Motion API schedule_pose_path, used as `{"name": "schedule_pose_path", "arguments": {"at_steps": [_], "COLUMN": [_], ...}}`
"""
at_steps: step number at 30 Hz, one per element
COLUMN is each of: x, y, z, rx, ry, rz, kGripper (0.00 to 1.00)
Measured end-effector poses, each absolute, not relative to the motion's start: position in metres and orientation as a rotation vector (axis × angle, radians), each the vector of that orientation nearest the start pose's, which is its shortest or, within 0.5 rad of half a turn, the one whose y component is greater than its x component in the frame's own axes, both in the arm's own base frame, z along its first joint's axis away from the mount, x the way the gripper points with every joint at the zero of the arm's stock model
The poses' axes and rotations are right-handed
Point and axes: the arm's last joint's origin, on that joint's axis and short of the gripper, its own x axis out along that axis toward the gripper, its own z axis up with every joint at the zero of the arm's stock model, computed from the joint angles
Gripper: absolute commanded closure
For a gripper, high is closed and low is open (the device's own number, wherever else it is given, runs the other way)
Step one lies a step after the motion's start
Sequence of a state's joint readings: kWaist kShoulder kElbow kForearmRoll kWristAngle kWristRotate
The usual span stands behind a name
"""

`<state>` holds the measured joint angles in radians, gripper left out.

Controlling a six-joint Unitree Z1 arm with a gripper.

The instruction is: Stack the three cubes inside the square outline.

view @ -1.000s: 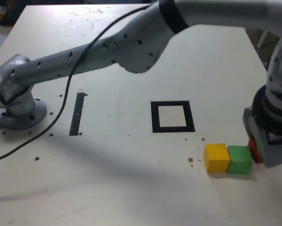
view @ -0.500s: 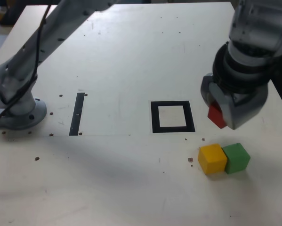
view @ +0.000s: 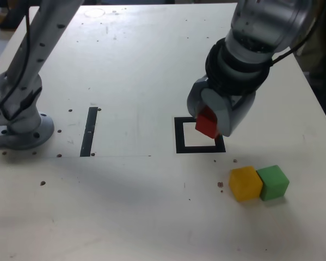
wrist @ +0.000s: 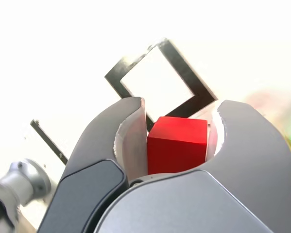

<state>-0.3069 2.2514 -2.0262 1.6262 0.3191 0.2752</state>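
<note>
Red cube held above the square

We see our claw (view: 210, 124) clamped on the red cube (view: 207, 124), over the square outline (view: 178, 136). The yellow cube (view: 244, 183) and green cube (view: 273, 182) sit touching on the surface (view: 141, 206).

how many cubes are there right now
3. The red cube is clamped in the gripper above the square outline; the yellow cube and green cube sit touching on the table.

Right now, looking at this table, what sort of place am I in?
Probably a robotics lab or test bench. A grey arm is bolted to a plain white table, its gripper carries a red cube above a black square outline, and a yellow cube and green cube wait nearby.
</note>
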Motion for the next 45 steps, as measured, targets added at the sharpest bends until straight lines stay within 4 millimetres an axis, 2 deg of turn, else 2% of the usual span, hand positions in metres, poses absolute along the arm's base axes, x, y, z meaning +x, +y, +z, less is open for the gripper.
{"name": "schedule_pose_path", "arguments": {"at_steps": [5,10,20,34,45], "x": [0.39,0.384,0.386,0.377,0.38], "y": [-0.104,-0.09,-0.06,-0.036,-0.036], "z": [0.274,0.278,0.283,0.252,0.239], "rx": [0.691,0.593,0.384,0.304,0.273], "ry": [1.794,1.815,1.809,1.835,1.809], "rz": [-0.191,-0.145,-0.111,-0.071,-0.07], "kGripper": [0.56,0.56,0.56,0.56,0.56]}}
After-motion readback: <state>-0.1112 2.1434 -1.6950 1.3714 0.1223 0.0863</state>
